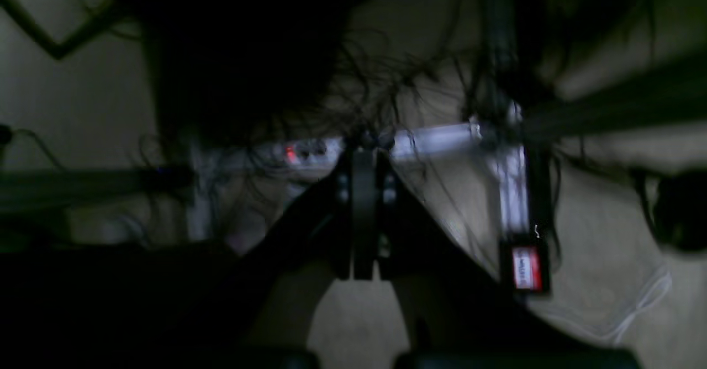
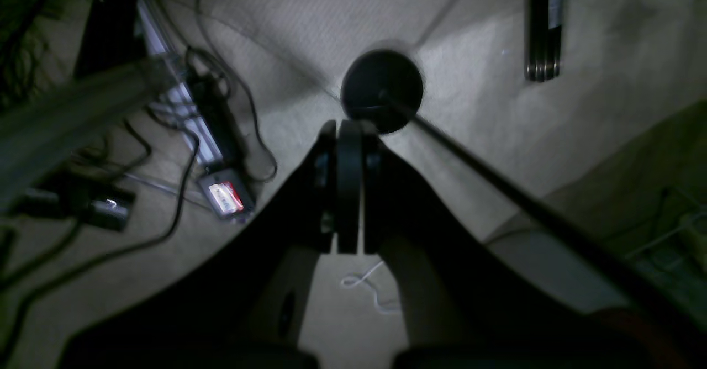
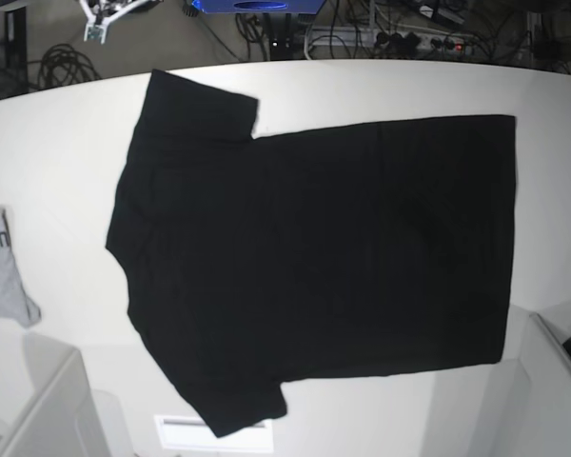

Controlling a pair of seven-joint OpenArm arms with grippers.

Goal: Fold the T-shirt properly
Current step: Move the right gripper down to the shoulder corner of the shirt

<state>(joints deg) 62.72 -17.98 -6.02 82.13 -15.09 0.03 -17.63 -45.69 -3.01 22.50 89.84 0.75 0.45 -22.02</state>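
Both tools are shut on nothing: the left tool [image 1: 363,214] has its jaws pressed together over bare floor and cables, and the right tool [image 2: 349,192] is likewise clamped, aimed down at carpet and a round black stand base [image 2: 382,91]. Neither is over the table in the base view, so I judge the arms in motion clear of the table, probably before a first grasp.

Largest on the white table [image 3: 57,143] is the T-shirt [image 3: 314,257], spread flat with its plain black side up and filling the middle. Its collar end points to 9 o'clock and its hem runs straight along the 3 o'clock side; one sleeve reaches toward 11 o'clock, the other toward 7 o'clock. It lies smooth with no fold made, so the task looks unstarted; this flat lay suits picking up a sleeve or a hem corner.

Smaller, at the 9 o'clock edge, a grey garment [image 3: 2,276] with dark lettering lies well apart from the shirt, seemingly set aside.
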